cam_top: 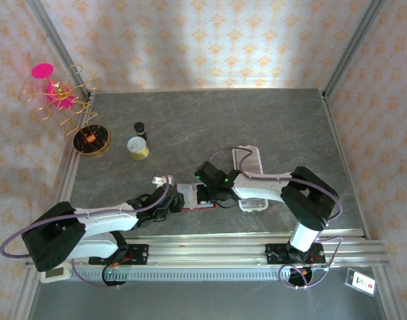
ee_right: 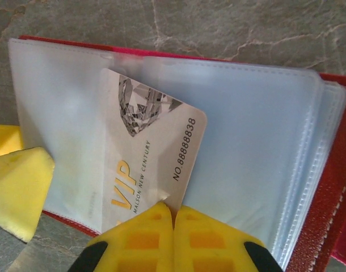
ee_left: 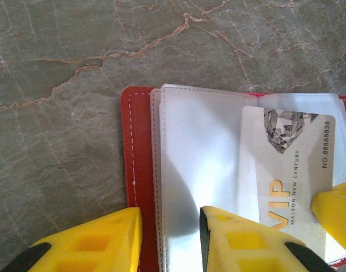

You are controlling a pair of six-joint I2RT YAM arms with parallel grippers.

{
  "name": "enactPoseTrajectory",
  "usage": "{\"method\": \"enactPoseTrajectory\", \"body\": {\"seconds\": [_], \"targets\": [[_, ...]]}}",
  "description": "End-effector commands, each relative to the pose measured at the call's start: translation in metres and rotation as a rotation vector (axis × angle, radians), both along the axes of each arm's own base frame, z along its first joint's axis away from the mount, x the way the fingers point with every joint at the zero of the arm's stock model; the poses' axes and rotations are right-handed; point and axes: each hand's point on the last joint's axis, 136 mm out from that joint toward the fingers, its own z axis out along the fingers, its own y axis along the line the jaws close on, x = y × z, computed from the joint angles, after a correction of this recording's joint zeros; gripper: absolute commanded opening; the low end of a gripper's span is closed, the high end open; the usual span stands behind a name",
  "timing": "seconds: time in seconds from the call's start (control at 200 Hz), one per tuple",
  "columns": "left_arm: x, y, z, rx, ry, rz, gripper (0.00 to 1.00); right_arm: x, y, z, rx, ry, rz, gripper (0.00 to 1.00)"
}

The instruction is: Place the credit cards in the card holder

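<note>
The red card holder (ee_left: 140, 141) lies open on the table, its clear sleeves (ee_right: 258, 141) facing up. A pale credit card (ee_right: 150, 153) printed "VIP" in gold sits tilted on the sleeves, its left part hazy under one clear sleeve. My right gripper (ee_right: 173, 208) is shut on the card's near edge. My left gripper (ee_left: 170, 218) stands partly open over the holder's left side, one finger above the red cover edge and the other on the sleeve page. From above, both grippers meet over the holder (cam_top: 193, 198) in the middle near the front.
A white ribbed tray (cam_top: 250, 175) lies just right of the holder, under the right arm. Back left stand a small yellow-white cup (cam_top: 138, 147), a dark bottle (cam_top: 140, 128), a round dish (cam_top: 91, 141) and a gold wire stand with pink pieces (cam_top: 60, 97).
</note>
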Motion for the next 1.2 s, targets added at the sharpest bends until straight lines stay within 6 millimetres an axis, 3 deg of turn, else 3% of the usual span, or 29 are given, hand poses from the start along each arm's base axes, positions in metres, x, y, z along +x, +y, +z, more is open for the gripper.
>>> {"method": "enactPoseTrajectory", "body": {"seconds": [0.0,0.696,1.196], "targets": [[-0.024,0.002,-0.023,0.017,0.107,-0.049,0.31,-0.008,-0.011,-0.004,-0.057,0.029,0.034,0.00],[-0.026,0.002,-0.026,0.015,0.116,-0.050,0.30,0.000,0.019,-0.001,0.061,0.035,0.037,0.00],[-0.028,0.003,-0.025,-0.001,0.116,-0.045,0.30,0.018,0.011,0.011,0.106,-0.039,-0.134,0.00]]}}
